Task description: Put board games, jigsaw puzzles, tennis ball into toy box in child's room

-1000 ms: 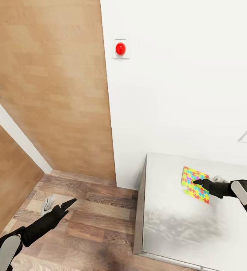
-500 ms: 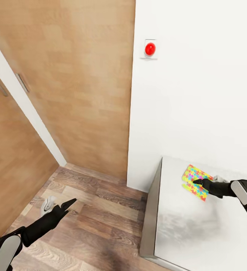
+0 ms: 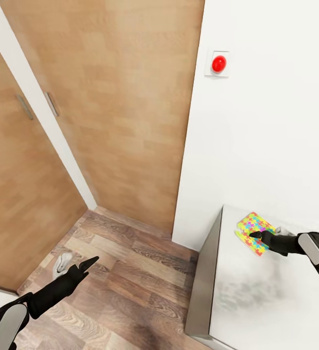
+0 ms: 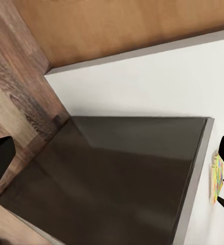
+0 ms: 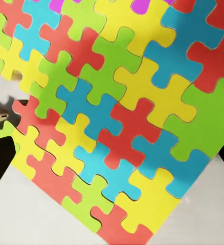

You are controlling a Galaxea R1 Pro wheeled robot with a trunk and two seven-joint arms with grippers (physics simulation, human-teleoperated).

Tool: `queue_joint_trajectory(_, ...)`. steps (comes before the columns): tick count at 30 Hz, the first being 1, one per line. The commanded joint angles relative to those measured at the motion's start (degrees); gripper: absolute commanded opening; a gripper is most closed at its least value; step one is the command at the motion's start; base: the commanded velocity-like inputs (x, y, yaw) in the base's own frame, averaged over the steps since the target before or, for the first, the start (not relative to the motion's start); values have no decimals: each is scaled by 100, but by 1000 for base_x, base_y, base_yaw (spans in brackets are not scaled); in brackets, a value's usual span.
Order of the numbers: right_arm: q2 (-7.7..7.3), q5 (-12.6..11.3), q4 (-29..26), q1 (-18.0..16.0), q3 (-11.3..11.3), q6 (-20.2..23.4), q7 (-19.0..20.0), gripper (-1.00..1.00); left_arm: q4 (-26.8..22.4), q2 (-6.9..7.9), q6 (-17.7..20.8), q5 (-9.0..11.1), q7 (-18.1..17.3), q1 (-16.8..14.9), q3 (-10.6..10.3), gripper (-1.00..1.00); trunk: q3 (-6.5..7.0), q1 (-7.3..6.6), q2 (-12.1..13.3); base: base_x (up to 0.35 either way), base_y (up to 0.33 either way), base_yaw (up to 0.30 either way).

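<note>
One puzzle [image 3: 254, 232] pinched shut in right claw [image 3: 257, 236] — mid-carry over table [image 3: 256, 311]; left claw [image 3: 87, 265] idle, open. Next — finding toy box, lowering in.

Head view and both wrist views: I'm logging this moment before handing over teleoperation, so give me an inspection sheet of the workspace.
Surface: pale grey table against the white wall, dark side panel toward the floor.
Job's things: colourful jigsaw puzzle tilted above the table top, one edge lifted.
Clutter: small pale object on the wood floor; cannot tell what it is.
Grippers: right gripper at the puzzle's edge, apparently gripping it; left gripper over the floor, holding nothing, fingers spread wide apart.
Cables: nothing seen.
Surroundings: wooden wardrobe doors, red button on a wall plate.
</note>
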Motion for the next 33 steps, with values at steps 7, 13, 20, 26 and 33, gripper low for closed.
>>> queue_joint_trajectory(7,1,35,-5,-3,-18,28,41,100,0,-2,33,-8,-20,-5,9,100,-9,3,-10,0,0,29)
queue_joint_trajectory(13,1,35,-6,-3,-18,28,43,100,0,-2,33,-8,-20,-5,9,100,-9,3,-10,0,0,10)
queue_joint_trajectory(20,1,35,-7,-3,-18,30,44,100,0,-2,33,-8,-20,-8,9,100,-9,3,-10,0,0,3)
queue_joint_trajectory(26,1,35,-10,-3,-18,32,44,100,-2,-2,33,-8,-20,-11,9,100,-9,3,-10,0,0,7)
queue_joint_trajectory(33,1,35,-14,-3,-18,36,44,100,-1,-2,33,-8,-20,-13,9,100,-9,3,-10,0,0,156)
